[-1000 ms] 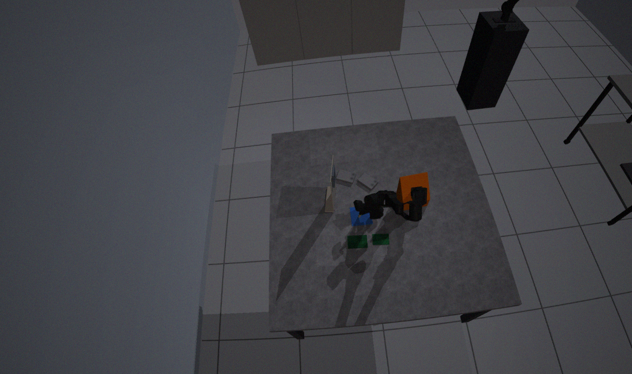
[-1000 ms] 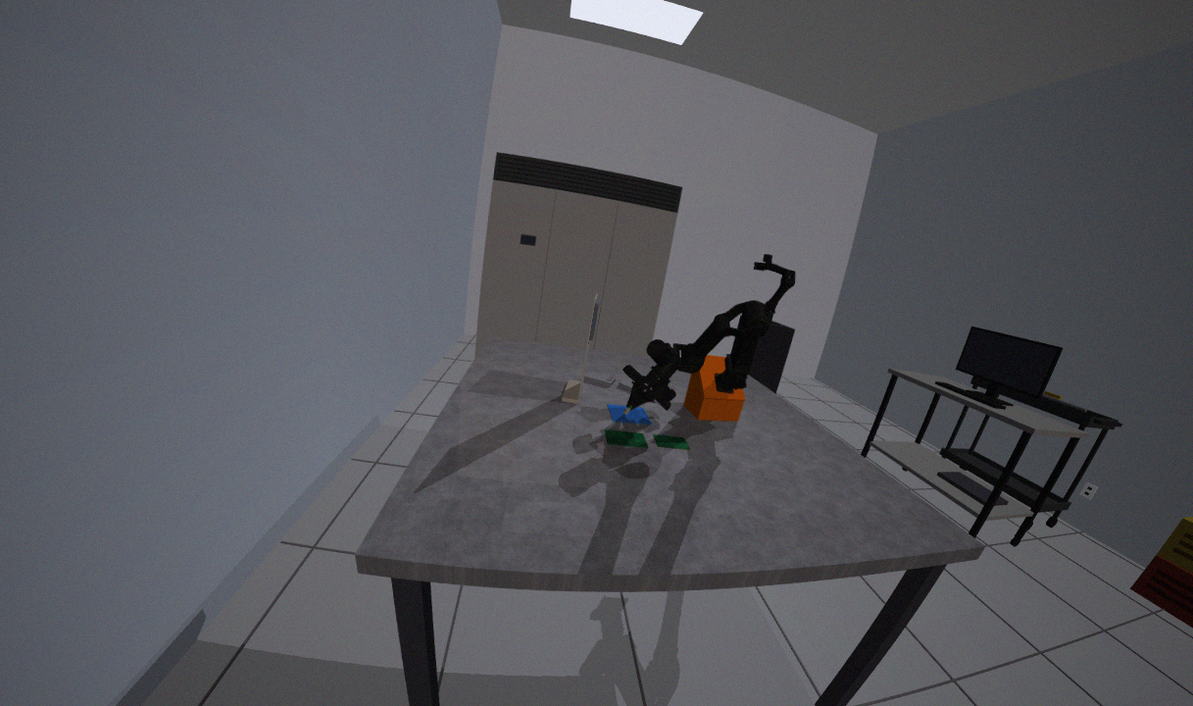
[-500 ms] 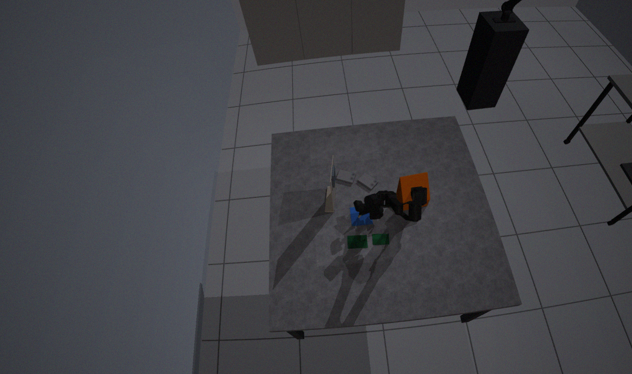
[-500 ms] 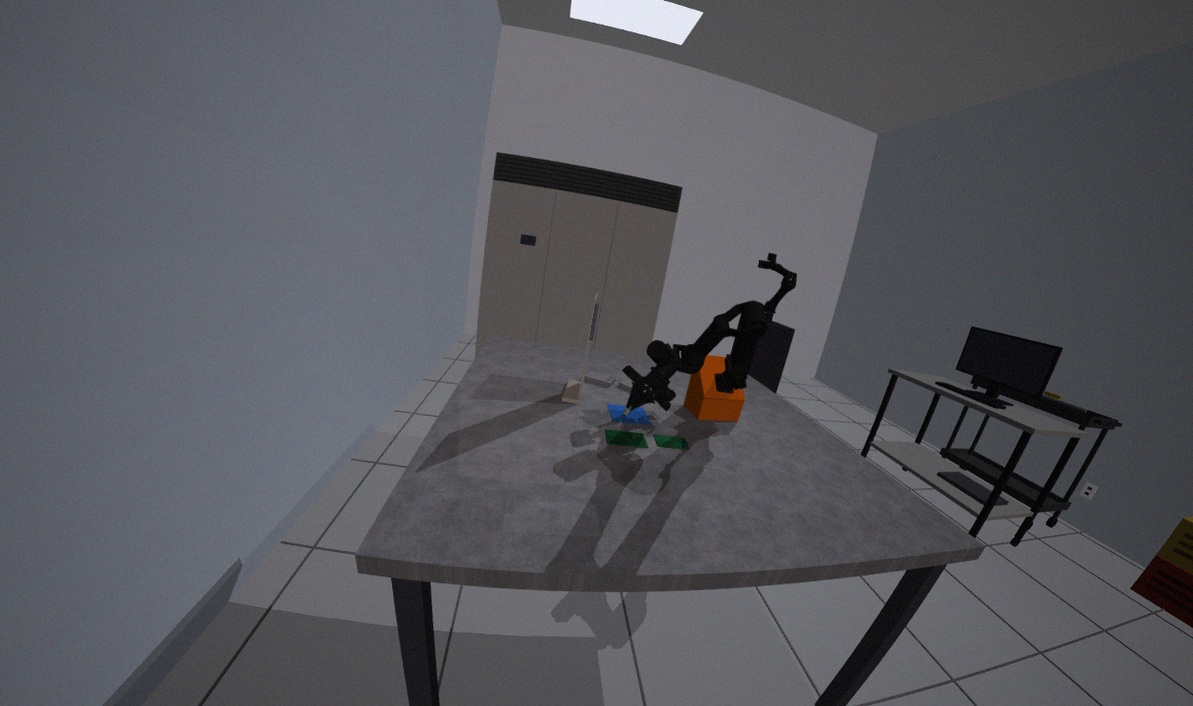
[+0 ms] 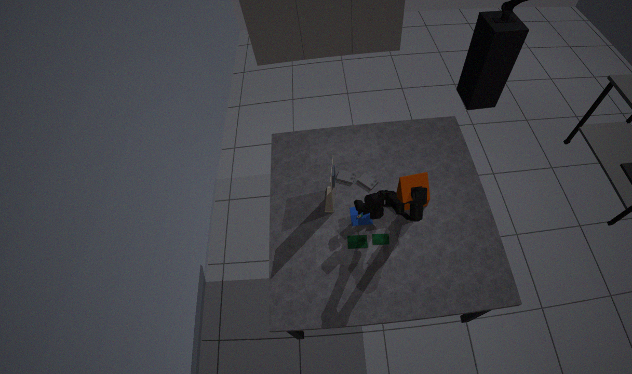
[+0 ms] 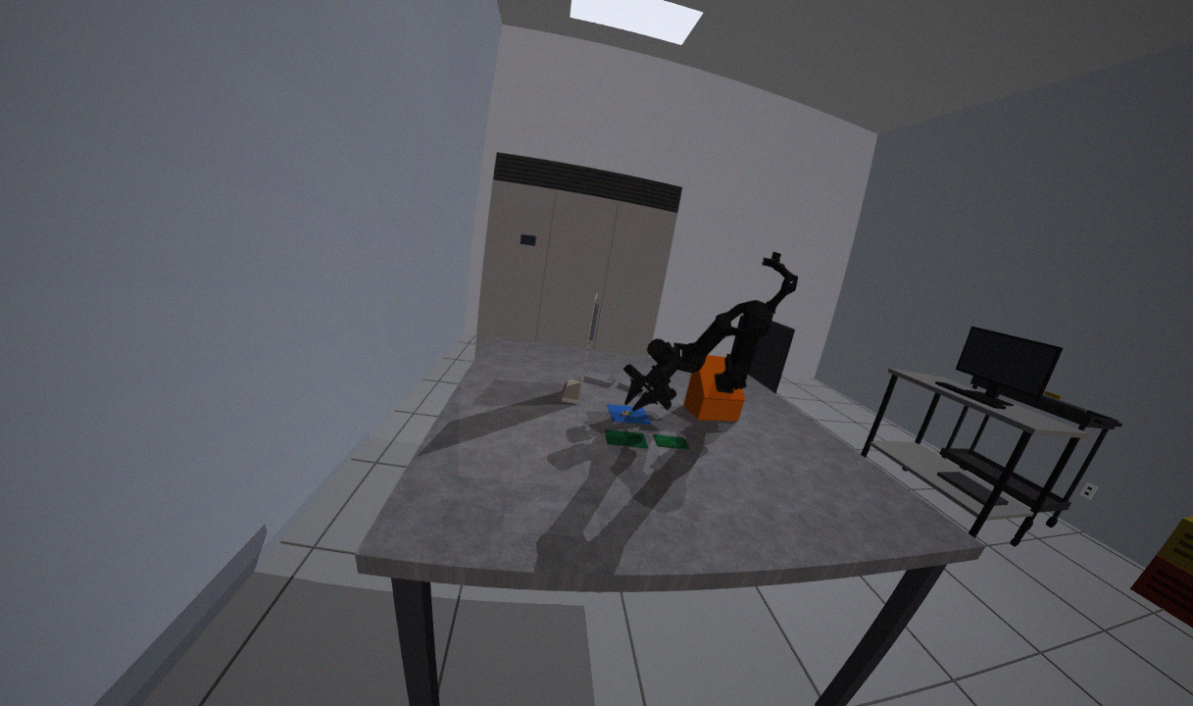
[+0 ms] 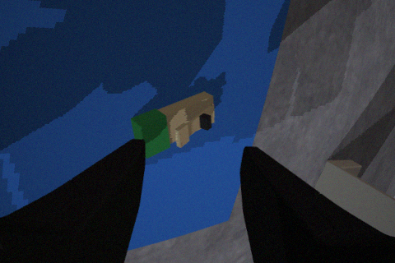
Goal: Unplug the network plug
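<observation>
The plug (image 5: 360, 215) (image 6: 625, 412) (image 7: 189, 111), tan with a green end, lies on the blue marked square (image 5: 367, 222) (image 6: 639, 420) (image 7: 185, 197). In the wrist view it lies slanted, with its thin tan tab and a small black part on the side toward the fingers. My gripper (image 7: 193, 155) (image 6: 630, 405) is open, with its fingers apart low over the square. The left fingertip overlaps the plug's green end in the wrist view; whether they touch I cannot tell. The upright panel (image 5: 329, 200) (image 6: 571, 391) stands left of the square; its socket is not clearly visible.
Two green slabs (image 5: 357, 241) (image 5: 380, 239) (image 6: 625, 437) (image 6: 671, 441) lie in front of the square. Two grey blocks (image 5: 346, 177) (image 5: 367, 182) lie behind it. An orange block (image 5: 413, 181) (image 6: 714, 405) stands at the arm's base.
</observation>
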Motion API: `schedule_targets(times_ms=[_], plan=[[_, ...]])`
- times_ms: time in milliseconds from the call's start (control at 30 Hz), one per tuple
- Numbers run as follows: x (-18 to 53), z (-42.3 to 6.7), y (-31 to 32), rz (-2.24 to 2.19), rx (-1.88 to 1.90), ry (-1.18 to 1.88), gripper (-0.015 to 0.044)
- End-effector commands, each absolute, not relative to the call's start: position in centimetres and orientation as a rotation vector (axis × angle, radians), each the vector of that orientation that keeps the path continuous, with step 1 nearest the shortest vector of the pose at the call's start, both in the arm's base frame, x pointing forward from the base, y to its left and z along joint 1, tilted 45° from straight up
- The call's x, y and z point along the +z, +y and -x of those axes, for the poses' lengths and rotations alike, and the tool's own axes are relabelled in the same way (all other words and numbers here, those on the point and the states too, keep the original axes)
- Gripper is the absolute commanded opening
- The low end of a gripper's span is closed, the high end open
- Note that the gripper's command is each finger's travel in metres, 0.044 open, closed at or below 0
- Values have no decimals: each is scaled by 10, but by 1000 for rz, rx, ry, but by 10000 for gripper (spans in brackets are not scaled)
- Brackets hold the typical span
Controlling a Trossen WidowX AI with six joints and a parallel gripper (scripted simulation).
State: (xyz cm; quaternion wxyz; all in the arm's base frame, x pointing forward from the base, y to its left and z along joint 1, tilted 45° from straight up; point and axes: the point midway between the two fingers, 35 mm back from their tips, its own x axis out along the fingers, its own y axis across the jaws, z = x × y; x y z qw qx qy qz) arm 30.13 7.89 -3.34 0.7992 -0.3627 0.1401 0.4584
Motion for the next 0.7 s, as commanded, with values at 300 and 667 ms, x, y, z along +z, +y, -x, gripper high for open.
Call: schedule_targets(times_ms=[300, 667], plan=[[-26, -294, 70, 778, 986, 300, 156], [-21, -290, 63, 779, 986, 302, 156]])
